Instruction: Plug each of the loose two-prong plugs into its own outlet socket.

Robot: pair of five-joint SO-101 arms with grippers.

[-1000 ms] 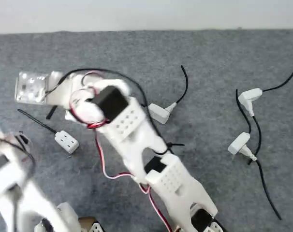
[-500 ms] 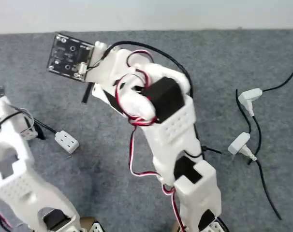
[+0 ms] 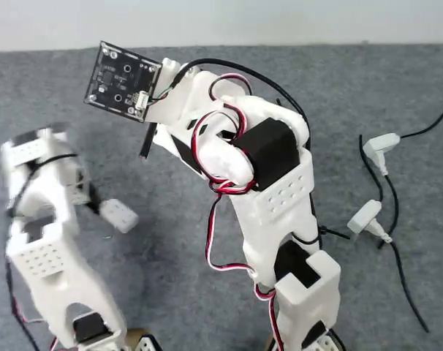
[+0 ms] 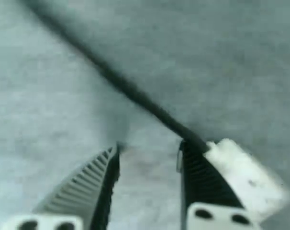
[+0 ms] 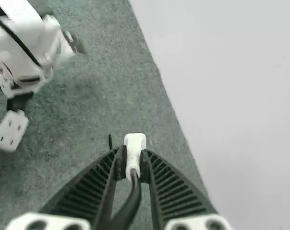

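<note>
The grey surface [image 3: 207,73] runs back to a pale wall. The right arm [image 3: 273,190] is the biggest thing on it, rising from the near edge and leaning toward the far left, with red and white wires looped around its joints. The left arm [image 3: 42,241] stands at the near left, bent over the outlet socket [image 3: 119,214].

The right tool [image 5: 131,153] is clamped on a white plug [image 5: 134,143], whose black cord trails back between the fingers. It hangs above the surface near the far edge.

The left tool [image 4: 149,146] has its fingers apart with bare surface between them. The white socket block [image 4: 245,175] lies just outside one finger, and its black cord [image 4: 126,86] runs away from that fingertip.

Well off to the right, two more white sockets, each with a plug in it, lie on their black cords, one farther back [image 3: 379,144] and one nearer [image 3: 364,216].
</note>
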